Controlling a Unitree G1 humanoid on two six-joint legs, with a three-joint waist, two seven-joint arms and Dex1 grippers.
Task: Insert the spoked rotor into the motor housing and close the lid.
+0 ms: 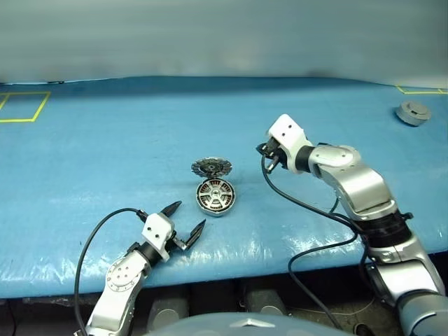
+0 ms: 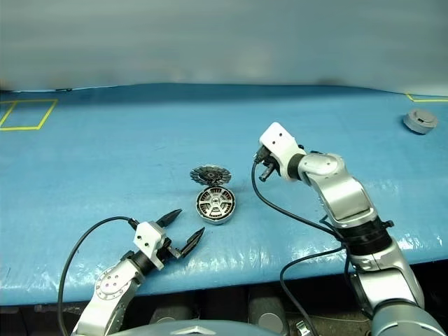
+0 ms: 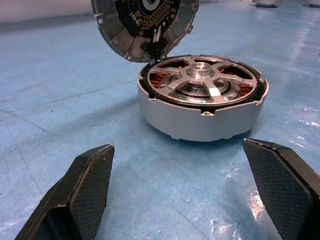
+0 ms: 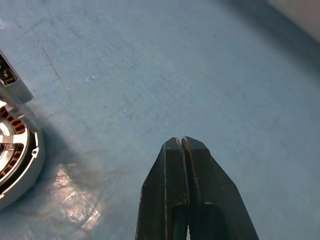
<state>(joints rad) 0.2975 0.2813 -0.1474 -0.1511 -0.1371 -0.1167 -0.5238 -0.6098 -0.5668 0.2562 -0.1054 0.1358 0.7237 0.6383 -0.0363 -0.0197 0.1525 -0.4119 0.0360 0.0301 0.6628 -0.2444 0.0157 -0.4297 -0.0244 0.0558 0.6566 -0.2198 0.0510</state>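
Note:
The motor housing (image 1: 215,207) sits mid-table on the blue mat, and the silver spoked rotor (image 3: 202,75) lies inside it over the copper windings. The lid (image 1: 211,168) stands tilted just behind the housing, resting against its far rim with its inner face towards me. My left gripper (image 1: 190,213) rests low on the near side of the housing, open, with nothing between its fingers. My right gripper (image 4: 181,145) hovers to the right of the housing and above the mat, shut and empty.
A grey round part (image 1: 413,113) lies at the far right of the table. A yellow tape square (image 1: 36,105) marks the far left corner. The table's front edge runs nearer to me than my left gripper.

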